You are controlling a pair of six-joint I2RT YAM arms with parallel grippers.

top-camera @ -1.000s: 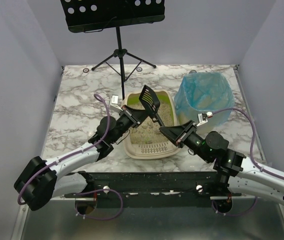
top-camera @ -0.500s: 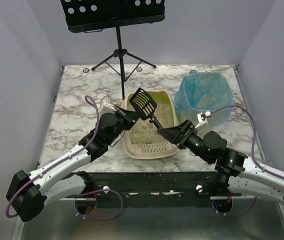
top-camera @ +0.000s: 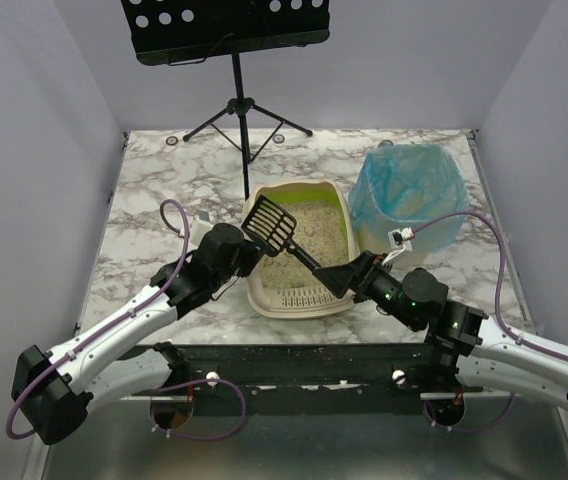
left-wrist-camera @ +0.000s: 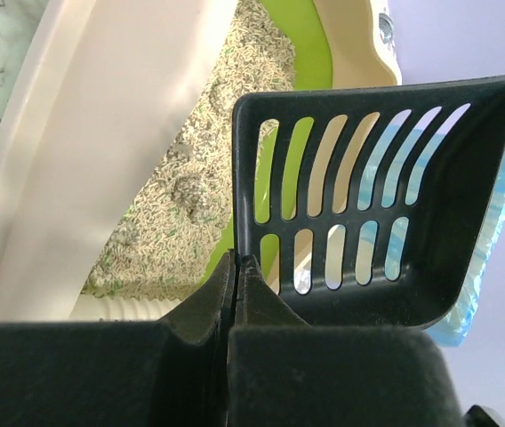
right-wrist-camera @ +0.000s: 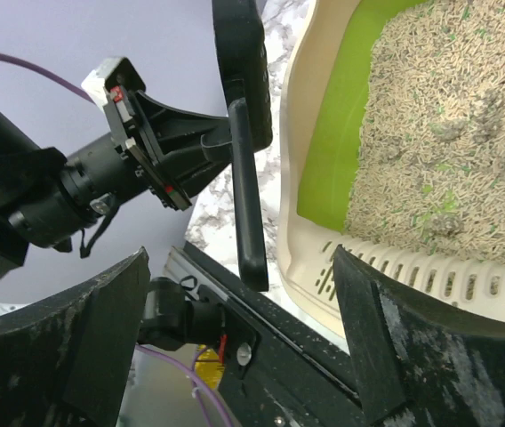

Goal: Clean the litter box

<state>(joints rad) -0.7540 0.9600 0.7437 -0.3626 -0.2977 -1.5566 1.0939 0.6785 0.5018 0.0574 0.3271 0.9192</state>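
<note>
The litter box (top-camera: 262, 290) is a beige tray with a green inner rim and tan litter (top-camera: 309, 235), lying mid-table. A black slotted scoop (top-camera: 270, 228) hangs tilted over its left side. My left gripper (top-camera: 247, 243) is shut on the edge of the scoop's head; the left wrist view shows the scoop (left-wrist-camera: 368, 205) pinched at the jaw tips of that gripper (left-wrist-camera: 235, 265). My right gripper (top-camera: 336, 279) stands open at the handle's end. In the right wrist view the handle (right-wrist-camera: 248, 196) hangs free between the wide-spread fingers (right-wrist-camera: 84, 338), touching neither.
A bin lined with a blue bag (top-camera: 409, 195) stands right of the tray. A music stand (top-camera: 239, 100) rises behind the tray. Purple cables loop off both arms. The black base rail (top-camera: 294, 360) runs along the near edge.
My right gripper has opened and let go of the handle. The scoop, now carried by the left gripper alone, has swung left and lower over the tray.
</note>
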